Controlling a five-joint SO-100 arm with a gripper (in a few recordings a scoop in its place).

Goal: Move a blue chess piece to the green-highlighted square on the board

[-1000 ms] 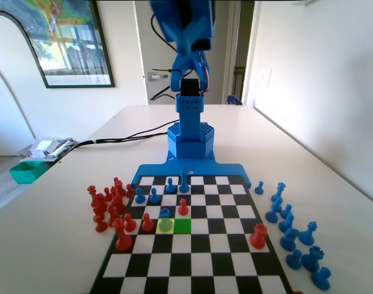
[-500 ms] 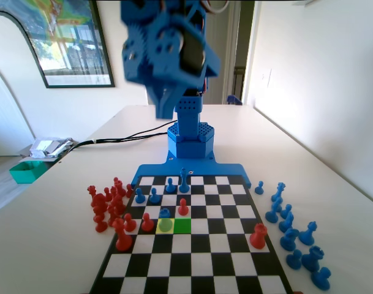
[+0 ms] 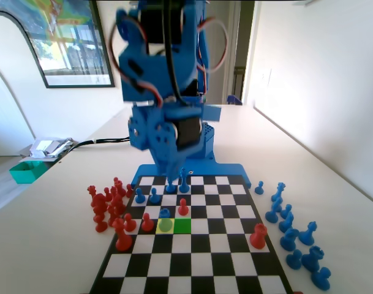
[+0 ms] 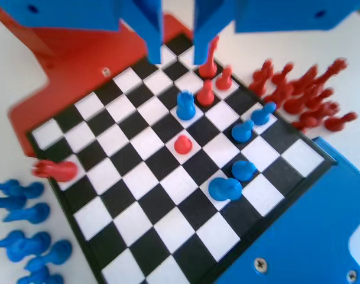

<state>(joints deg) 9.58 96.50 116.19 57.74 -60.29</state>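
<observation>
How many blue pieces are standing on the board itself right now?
5. In the fixed view, one blue rook stands on the yellow square; two pawns stand farther back on the left; a third pawn and a taller piece stand in the farthest rows. None seems hidden.

A broad cream-white surface (image 3: pixel 308 153) lies in bright daylight. At ten o'clock, a dark-framed colourful picture (image 3: pixel 64 43) hangs on the white wall (image 3: pixel 321 73). A green plastic tray (image 3: pixel 28 171) sits at nine o'clock.
</observation>
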